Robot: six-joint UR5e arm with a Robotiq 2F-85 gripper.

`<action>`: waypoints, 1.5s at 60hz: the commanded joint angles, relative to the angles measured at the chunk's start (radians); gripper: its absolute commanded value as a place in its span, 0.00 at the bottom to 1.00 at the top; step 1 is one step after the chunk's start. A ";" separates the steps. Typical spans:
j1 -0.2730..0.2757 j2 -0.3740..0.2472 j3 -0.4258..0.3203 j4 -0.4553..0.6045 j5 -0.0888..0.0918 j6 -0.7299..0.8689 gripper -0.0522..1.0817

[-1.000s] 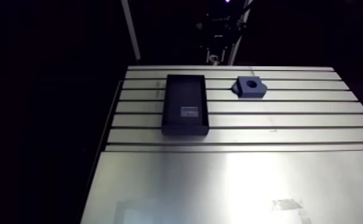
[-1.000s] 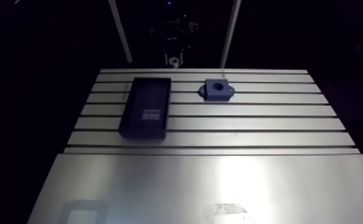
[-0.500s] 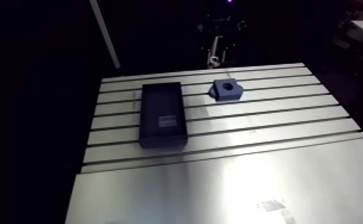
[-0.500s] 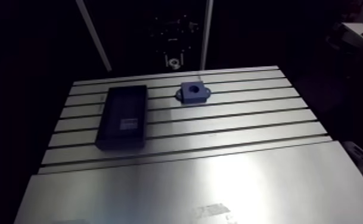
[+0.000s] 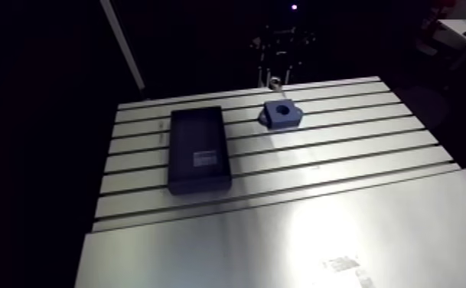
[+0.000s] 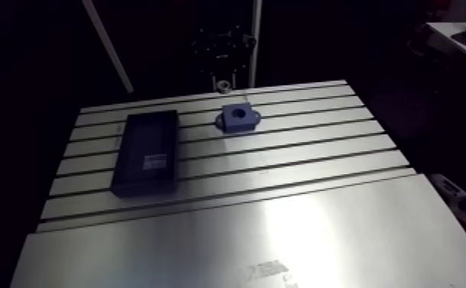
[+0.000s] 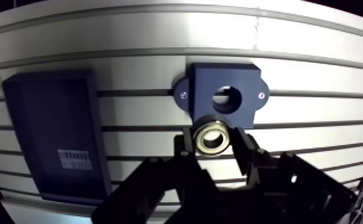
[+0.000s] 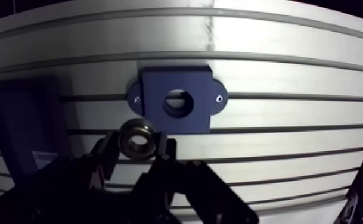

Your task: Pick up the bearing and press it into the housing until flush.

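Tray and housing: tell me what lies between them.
Only bare slotted table lies between the tray and the housing, as the arm view shows and the wrist view confirms. The bearing sits in the gripper, outside that stretch.

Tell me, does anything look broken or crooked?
Nothing stands out. The bearing is held squarely in the gripper, the housing lies flat on the table with its hole empty, and the dark tray rests beside it.

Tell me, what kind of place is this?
Probably a robot workshop or lab bench. There is a slotted metal table, a blue housing sitting on it, and a robot pincer shut on a shiny bearing.
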 commanded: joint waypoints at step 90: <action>-0.042 0.062 0.091 -0.174 -0.018 -0.043 0.72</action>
